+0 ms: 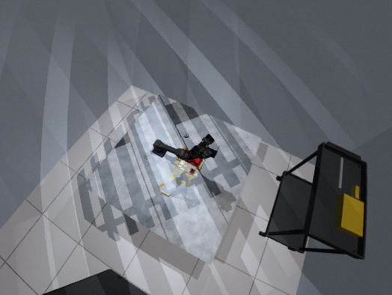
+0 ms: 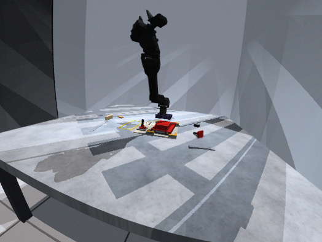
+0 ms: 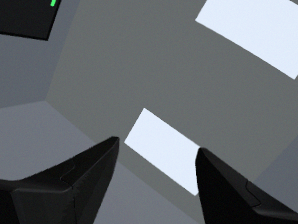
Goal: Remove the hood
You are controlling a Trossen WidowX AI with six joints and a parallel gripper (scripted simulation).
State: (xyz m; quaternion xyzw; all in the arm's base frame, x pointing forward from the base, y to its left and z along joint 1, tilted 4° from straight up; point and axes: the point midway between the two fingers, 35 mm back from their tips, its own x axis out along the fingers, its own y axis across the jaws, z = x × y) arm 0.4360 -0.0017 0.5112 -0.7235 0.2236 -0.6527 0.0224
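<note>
Marked area (image 2: 129, 125): yellow outline on the surface (image 2: 147, 172), left of the toy car, its right edge just beside the car's base. Nothing lies inside it that I can make out.

Toy car (image 2: 158, 128): flat build on a tan plate, left of centre in the exterior view, near my arm's base. A small upright red-and-dark piece stands at its left end.

Hood (image 2: 163, 125): the red stepped block on top of the car, as far as I can judge; seated, not yet lifted.

Handling estimate: a rigid, light, hard-plastic part. Smooth faces, so likely slippery under a glancing pinch. I expect a press fit; a straight upward pull should free it, while a tilted pull may drag the whole car along.

Grasp site: the two long opposing side walls of the red block, low on the step, with my pads flat against them. The joint line is too small to see.

Loose parts: a small red piece (image 2: 198, 133) and a thin dark rod (image 2: 201, 148) lie to the right, well apart from the car.

My fingers: raised high above the surface, pointing up at the ceiling, about half apart, holding nothing.
</note>
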